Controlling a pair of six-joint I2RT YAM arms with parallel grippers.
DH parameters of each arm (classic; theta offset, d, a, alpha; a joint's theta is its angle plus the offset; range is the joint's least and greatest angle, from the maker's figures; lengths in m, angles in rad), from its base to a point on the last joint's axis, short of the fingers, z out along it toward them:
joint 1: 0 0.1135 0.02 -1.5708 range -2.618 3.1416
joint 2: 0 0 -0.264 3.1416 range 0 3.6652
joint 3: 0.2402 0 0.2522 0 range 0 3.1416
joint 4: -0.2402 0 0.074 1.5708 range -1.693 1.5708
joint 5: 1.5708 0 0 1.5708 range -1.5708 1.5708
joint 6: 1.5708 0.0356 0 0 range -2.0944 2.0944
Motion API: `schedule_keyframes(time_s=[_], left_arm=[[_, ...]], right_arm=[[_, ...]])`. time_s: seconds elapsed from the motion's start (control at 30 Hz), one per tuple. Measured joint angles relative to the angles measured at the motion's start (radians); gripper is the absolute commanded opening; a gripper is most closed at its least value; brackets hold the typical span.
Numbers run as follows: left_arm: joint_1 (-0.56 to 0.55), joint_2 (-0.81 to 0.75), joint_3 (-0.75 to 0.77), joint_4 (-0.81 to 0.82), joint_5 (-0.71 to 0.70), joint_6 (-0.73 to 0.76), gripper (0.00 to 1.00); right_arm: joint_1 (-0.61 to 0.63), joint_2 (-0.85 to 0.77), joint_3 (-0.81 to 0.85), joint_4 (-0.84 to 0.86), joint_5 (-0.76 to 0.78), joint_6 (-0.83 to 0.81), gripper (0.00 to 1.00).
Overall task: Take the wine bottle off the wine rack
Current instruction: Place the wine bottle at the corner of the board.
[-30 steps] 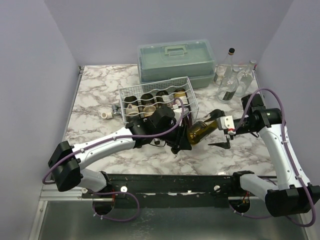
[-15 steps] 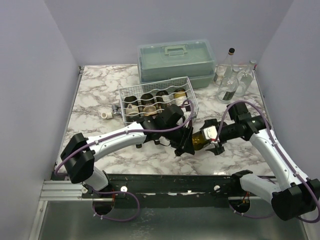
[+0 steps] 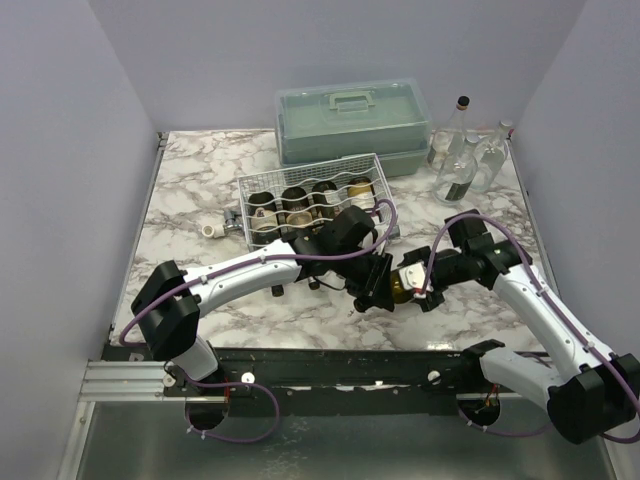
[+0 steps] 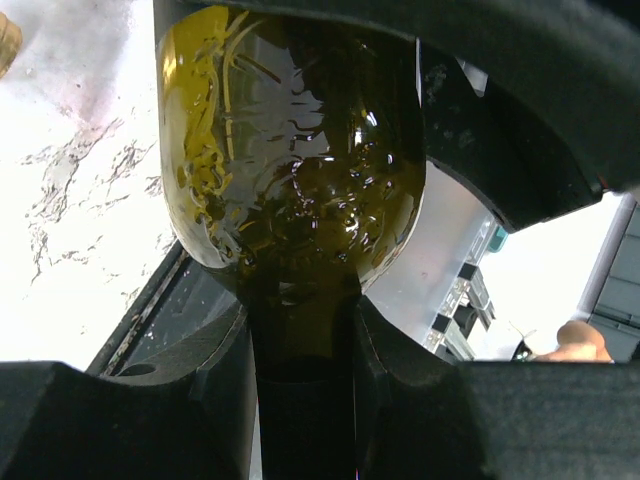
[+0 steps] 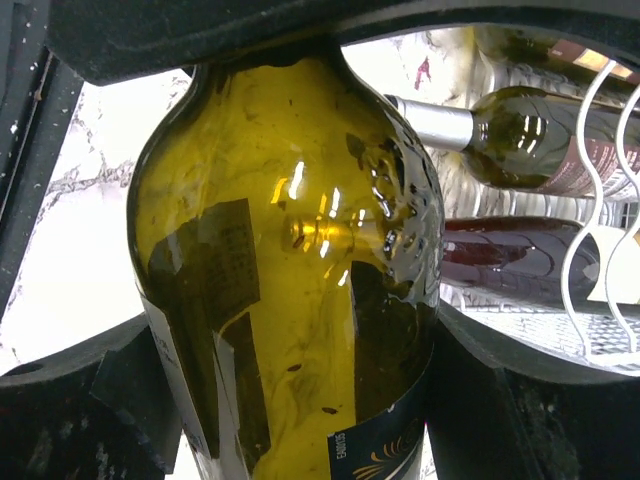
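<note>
Near the front of the marbled counter (image 3: 190, 200), just in front of the wine rack (image 3: 310, 167) and out of its grooves, the olive-green wine bottle (image 5: 290, 280) lies sideways between both arms. The left gripper (image 3: 380, 285) is clamped tight on its neck. The right gripper (image 3: 415, 283) is closed wide around the body, fingers against both flanks. Other bottles (image 5: 520, 130) lie in the rack. Farthest back stand a grey-green case (image 3: 350, 125) and clear glass bottles (image 3: 455, 150).

Seen from above, the wine bottle (image 3: 400, 288) is mostly covered by the left gripper (image 3: 380, 290) and the right gripper (image 3: 416, 283); only a sliver of amber glass shows. The left arm (image 3: 250, 270) hides the near edge of the wine rack (image 3: 243, 200). In both wrist views the wine bottle runs off the bottom edge. Its label (image 5: 375, 445) is cut short there, and the print is too small to read. The right gripper's fingers perhaps touch the glass, but that is unclear.
</note>
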Motion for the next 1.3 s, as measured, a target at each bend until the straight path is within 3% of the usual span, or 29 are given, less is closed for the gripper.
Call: schedule_keyframes(time_s=[0.07, 0.1, 0.13, 0.4, 0.5, 0.97, 1.3], left_arm=[[0.000, 0.001, 0.000, -0.009, 0.006, 0.003, 0.08], [0.000, 0.001, 0.000, -0.014, 0.008, 0.002, 0.11], [0.000, 0.001, 0.000, -0.016, 0.008, 0.003, 0.17], [-0.002, 0.000, 0.000, 0.003, 0.010, 0.004, 0.73], [0.001, -0.023, -0.005, 0.039, 0.008, 0.005, 0.84], [0.026, -0.222, -0.168, 0.203, -0.047, 0.005, 0.87], [0.036, -0.528, -0.336, 0.396, -0.182, 0.067, 0.91]], right_arm=[[0.003, -0.005, -0.008, 0.003, 0.002, -0.013, 0.30], [0.004, -0.009, -0.014, 0.006, 0.002, -0.015, 0.20], [0.005, -0.012, -0.018, 0.008, 0.000, -0.016, 0.16], [0.004, -0.042, -0.058, 0.035, -0.018, 0.001, 0.10], [0.003, -0.045, -0.090, 0.037, -0.034, 0.027, 0.09], [0.003, -0.066, -0.125, 0.108, -0.156, 0.234, 0.05], [0.002, -0.066, -0.125, 0.137, -0.227, 0.332, 0.03]])
